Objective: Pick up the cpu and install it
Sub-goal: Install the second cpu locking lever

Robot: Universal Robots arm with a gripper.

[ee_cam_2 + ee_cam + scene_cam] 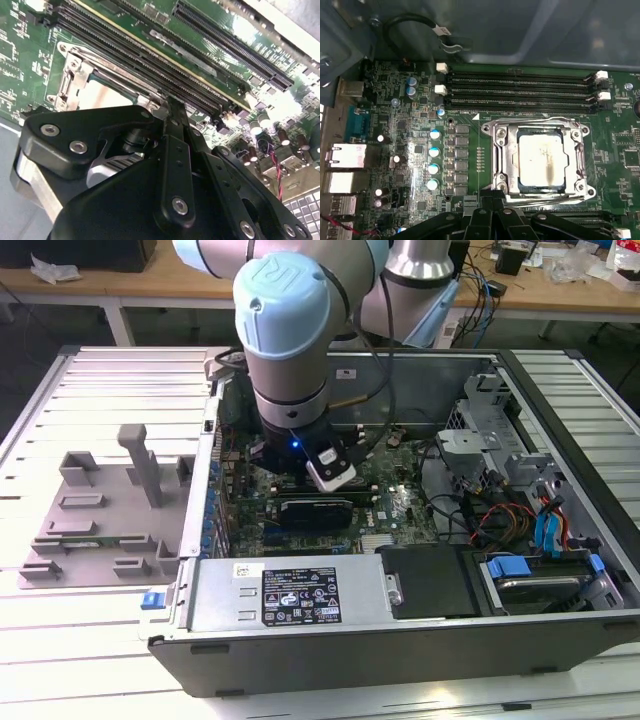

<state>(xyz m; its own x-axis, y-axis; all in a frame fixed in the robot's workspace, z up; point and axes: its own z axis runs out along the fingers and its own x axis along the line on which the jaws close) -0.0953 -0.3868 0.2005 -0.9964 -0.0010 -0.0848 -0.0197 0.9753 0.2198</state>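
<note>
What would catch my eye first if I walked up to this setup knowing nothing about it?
Probably the big pale-blue robot arm reaching down into the open computer case. In the first wrist view, the silvery cpu lies inside the metal socket frame on the green motherboard. A grey plastic fixture tray sits outside the case, at the exterior view's left.

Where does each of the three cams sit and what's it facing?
Exterior view: off the arm, above the open computer case; the arm's wrist reaches inside.
First wrist view: on the wrist, facing the motherboard; the cpu sits in its socket, black gripper parts at the frame's edge.
Second wrist view: low behind the gripper.
Both wrist views share the cpu.
</note>
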